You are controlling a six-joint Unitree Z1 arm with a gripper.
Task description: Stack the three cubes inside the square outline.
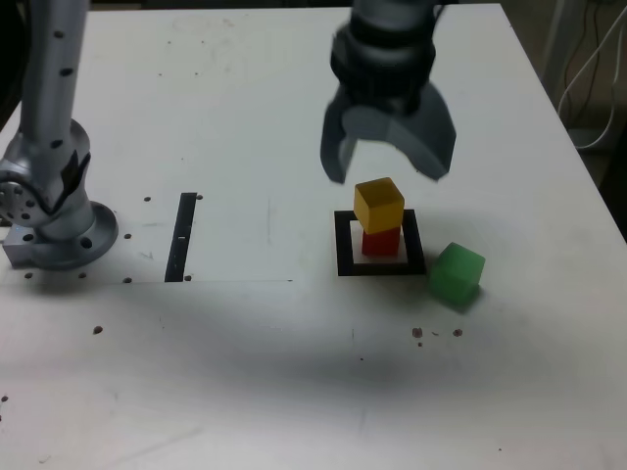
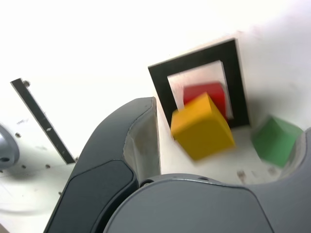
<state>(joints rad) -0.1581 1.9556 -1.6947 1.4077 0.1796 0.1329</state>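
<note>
yellow cube (image 1: 378, 204) sits on the red cube (image 1: 381, 241) inside the square outline (image 1: 344, 244).
the green cube (image 1: 457, 273) rests on the white table (image 1: 245, 372) just outside the outline, at its corner toward the exterior view's right. the gripper (image 1: 389, 162) hangs above the two-cube stack with its jaws spread wide and holding nothing. a narrow black strip (image 1: 182, 236) lies well apart toward the exterior view's left, near the arm base (image 1: 51, 211).

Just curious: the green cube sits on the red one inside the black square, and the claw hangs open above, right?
Not quite: the yellow cube sits on the red cube. In the exterior view the green cube lies on the table outside the square. The gripper is open above.
</note>
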